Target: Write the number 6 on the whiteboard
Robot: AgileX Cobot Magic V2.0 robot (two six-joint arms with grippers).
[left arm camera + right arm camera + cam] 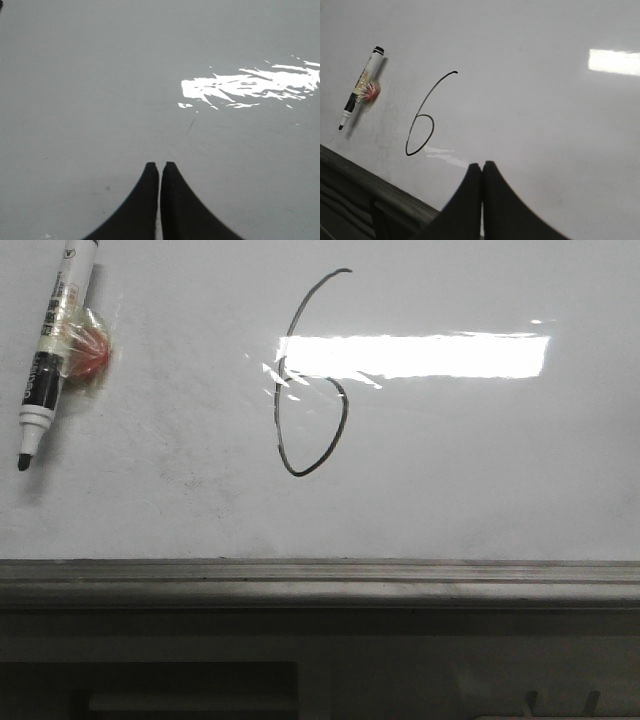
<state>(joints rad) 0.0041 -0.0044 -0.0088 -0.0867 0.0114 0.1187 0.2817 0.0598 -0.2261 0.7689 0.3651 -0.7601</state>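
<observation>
The 6 [312, 375] already stands on the whiteboard [480, 470], near its middle in the front view, a tall curved stroke over a narrow closed loop, its upper loop partly washed out by the glare [415, 355]. My right gripper [482, 167] is closed on nothing, jaws pressed together, hovering off the board; the 6 lies just beyond and to one side of its tips, between them and the marker [52, 350]. That marker lies well apart on the far left of the board, uncapped, its long axis tilted from upright and its nib toward the ledge [320, 575]. My left gripper [159, 167] is also closed and empty, over bare board, and I cannot tell from its view how near the marker it is. I judge the writing done, with nothing left to grasp.
</observation>
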